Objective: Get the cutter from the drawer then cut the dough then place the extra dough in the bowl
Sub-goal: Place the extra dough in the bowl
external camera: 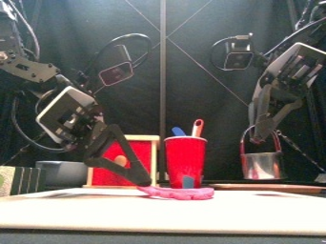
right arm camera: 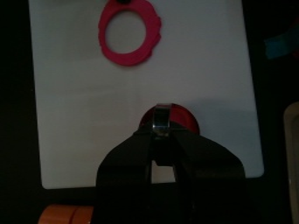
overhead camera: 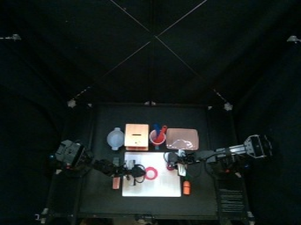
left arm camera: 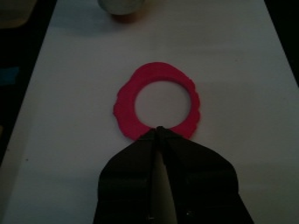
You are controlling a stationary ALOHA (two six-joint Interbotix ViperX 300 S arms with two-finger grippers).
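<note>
White board (overhead camera: 153, 189) on black table (overhead camera: 200, 119), black curtains (overhead camera: 150, 53), left hand (left arm camera: 158, 133) at dough ring (left arm camera: 125, 96), right hand (right arm camera: 162, 131) gripping cutter (external camera: 261, 167)

A robotics lab test booth: black curtains (overhead camera: 150, 53) enclosing a small black table (overhead camera: 212, 119) flanked by two robot arms (overhead camera: 70, 156).

one white cutting board (left arm camera: 239, 105), one pink dough ring (left arm camera: 124, 103), one metal cutter (external camera: 260, 167), one red cup (external camera: 186, 160), one blue toy knife (external camera: 178, 132), one red toy knife (external camera: 197, 127), one wooden box (overhead camera: 139, 136), one bowl (overhead camera: 114, 138), one pink tray (overhead camera: 180, 139)

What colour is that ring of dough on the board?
The dough ring is pinkish red; left wrist view.
</note>
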